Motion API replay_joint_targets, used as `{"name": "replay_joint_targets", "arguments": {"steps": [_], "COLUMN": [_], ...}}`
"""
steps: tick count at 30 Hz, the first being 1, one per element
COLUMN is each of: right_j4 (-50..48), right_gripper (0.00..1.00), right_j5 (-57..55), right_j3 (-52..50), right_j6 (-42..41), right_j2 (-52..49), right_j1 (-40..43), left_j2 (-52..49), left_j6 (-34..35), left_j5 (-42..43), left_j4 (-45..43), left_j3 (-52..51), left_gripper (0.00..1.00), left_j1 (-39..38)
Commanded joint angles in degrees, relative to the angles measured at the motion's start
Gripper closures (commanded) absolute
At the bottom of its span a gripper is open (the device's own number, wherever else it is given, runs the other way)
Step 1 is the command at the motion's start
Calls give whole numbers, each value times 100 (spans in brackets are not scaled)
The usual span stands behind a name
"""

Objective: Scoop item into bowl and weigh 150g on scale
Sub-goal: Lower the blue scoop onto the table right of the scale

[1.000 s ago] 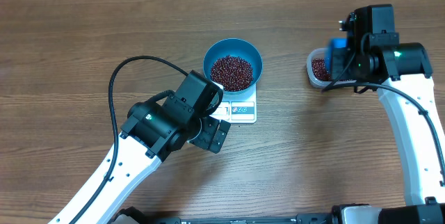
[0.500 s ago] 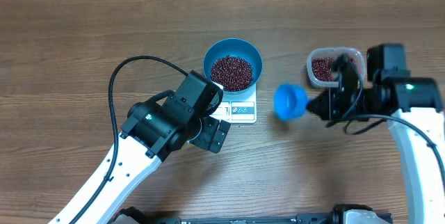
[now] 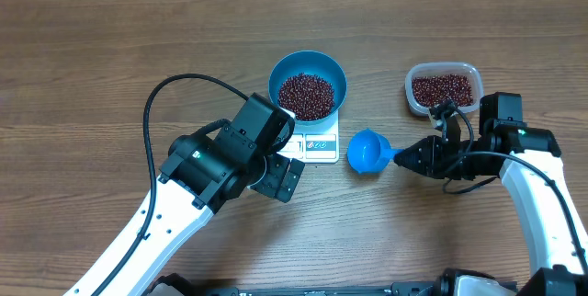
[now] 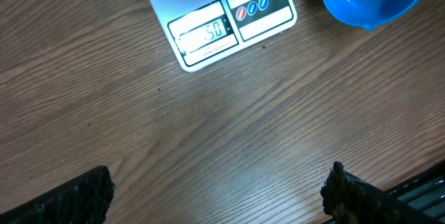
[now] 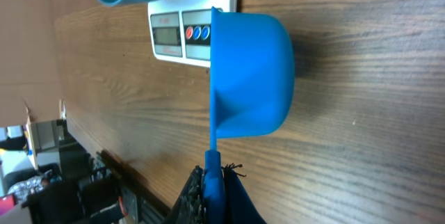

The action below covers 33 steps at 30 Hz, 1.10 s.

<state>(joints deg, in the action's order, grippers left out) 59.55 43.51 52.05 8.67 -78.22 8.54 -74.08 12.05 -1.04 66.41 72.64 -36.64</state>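
Looked essentially done, with beans (image 3: 306, 96) heaped in the bowl (image 3: 333, 66) on the scale (image 3: 320, 147) just ahead of the gaping left gripper (image 3: 278, 178), display (image 4: 205, 35) seemingly at target, right gripper (image 3: 409, 158) clamped on the empty scoop (image 3: 367, 153).

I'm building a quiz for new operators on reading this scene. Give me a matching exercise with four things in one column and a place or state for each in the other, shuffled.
Things:
1. bowl
2. scoop
3. tub
4. left end effector

Places or states:
A. empty, gripped by its handle in the right end effector
B. open, holding nothing, above bare table near the scale
C. on the scale, with beans in it
D. on the table to the right of the bowl, with beans in it

Pairs: 1-C, 2-A, 3-D, 4-B
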Motion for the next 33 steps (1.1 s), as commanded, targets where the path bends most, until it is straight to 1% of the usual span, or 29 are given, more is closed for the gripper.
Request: {"name": "replay_joint_targets", "arguments": {"steps": [1, 4, 8, 11, 15, 17, 18, 20, 22, 23, 25, 27, 29, 30, 33], "right_j4": [-199, -291, -291, -293, -245, -219, -221, -223, -223, -223, -221, -223, -210, -203, -199], "right_gripper": [96, 96, 96, 96, 95, 76, 75, 64, 55, 54, 50, 48, 38, 36, 34], "right_j5": [155, 76, -337, -750, -1279, -1622, -1683, -1784, -1893, -1947, -2262, -2334, -2337, -2337, -2337], "right_j3": [-33, -35, -35, -33, -33, -33, -33, -33, -33, -33, -33, -33, -33, -31, -7], "right_j6": [-140, -162, -457, -890, -1226, -1427, -1453, -1471, -1495, -1523, -1873, -1919, -1921, -1921, -1919], "right_j2": [-175, -446, -837, -870, -870, -870, -870, -870, -870, -870, -870, -870, -870, -870, -870], "right_j1": [24, 22, 24, 24, 22, 22, 22, 24, 24, 24, 22, 22, 22, 22, 22], "left_j2": [103, 103, 103, 103, 103, 103, 103, 103, 103, 103, 103, 103, 103, 103, 103], "left_j6": [79, 81, 79, 79, 79, 79, 79, 81, 79, 81, 79, 81, 79, 79, 81], "left_j5": [48, 48, 48, 48, 48, 48, 48, 48, 48, 48, 48, 48, 48, 48, 48], "left_j4": [-2, -2, -2, -2, -2, -2, -2, -2, -2, -2, -2, -2, -2, -4, -2], "left_j3": [44, 44, 44, 44, 44, 44, 44, 44, 44, 44, 44, 44, 44, 44, 44], "left_gripper": [1, 0, 0, 0, 0, 1, 0, 0, 0, 0, 1, 0, 1, 0, 0], "left_j1": [35, 35, 35, 35, 35, 35, 35, 35, 35, 35, 35, 35, 35, 35, 35]}}
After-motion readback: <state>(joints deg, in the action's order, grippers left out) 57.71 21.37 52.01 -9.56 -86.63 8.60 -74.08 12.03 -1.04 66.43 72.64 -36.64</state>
